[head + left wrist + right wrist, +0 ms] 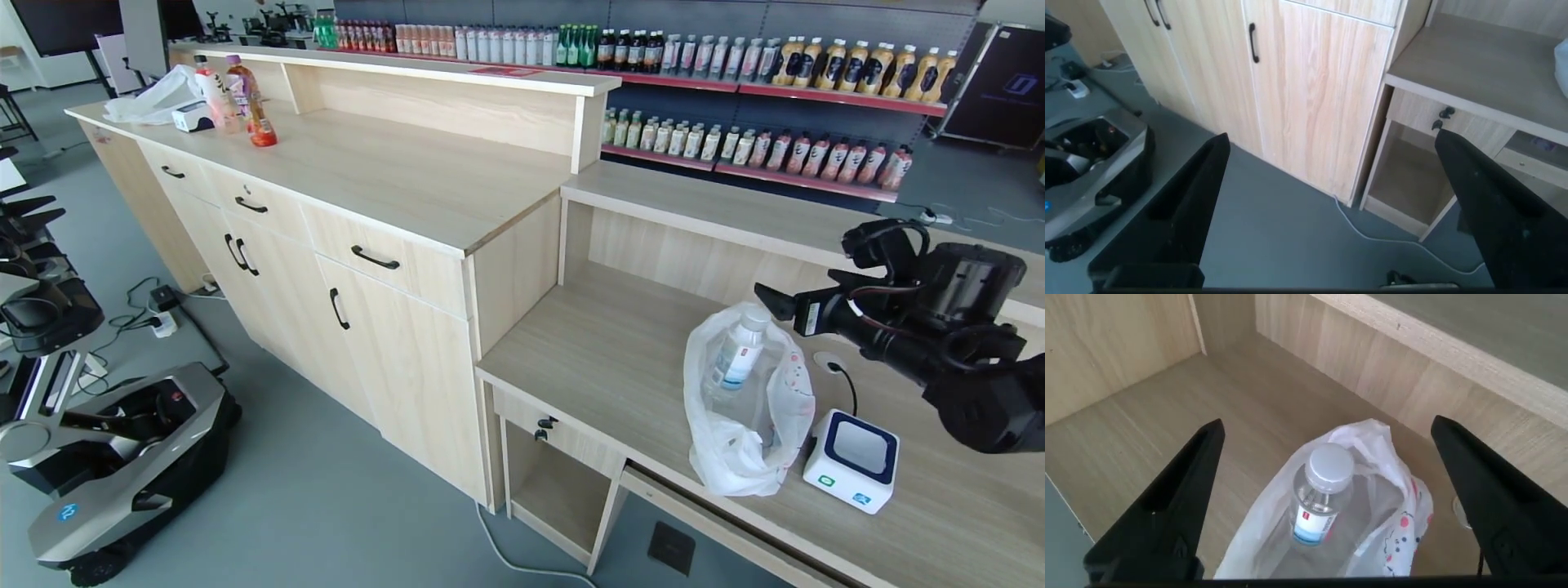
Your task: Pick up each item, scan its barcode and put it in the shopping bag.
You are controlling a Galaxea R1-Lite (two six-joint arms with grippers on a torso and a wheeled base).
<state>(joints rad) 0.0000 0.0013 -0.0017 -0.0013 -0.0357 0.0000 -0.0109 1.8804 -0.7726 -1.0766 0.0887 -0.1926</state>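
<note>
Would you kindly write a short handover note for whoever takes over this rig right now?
Left claw: open, empty, over the floor by the cabinet.
Right claw: open, empty, above the bag.
The bag stands on the desk beside the scanner, one bottle inside.
Done: that bottle bagged.
Left: perhaps the bottles on the far counter.

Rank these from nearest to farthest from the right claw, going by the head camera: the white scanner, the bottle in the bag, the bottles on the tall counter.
1. Clear bottle, in the shopping bag just below the right gripper.
2. White barcode scanner, beside the bag on the low desk.
3. Drink bottles, far left on the tall counter.
</note>
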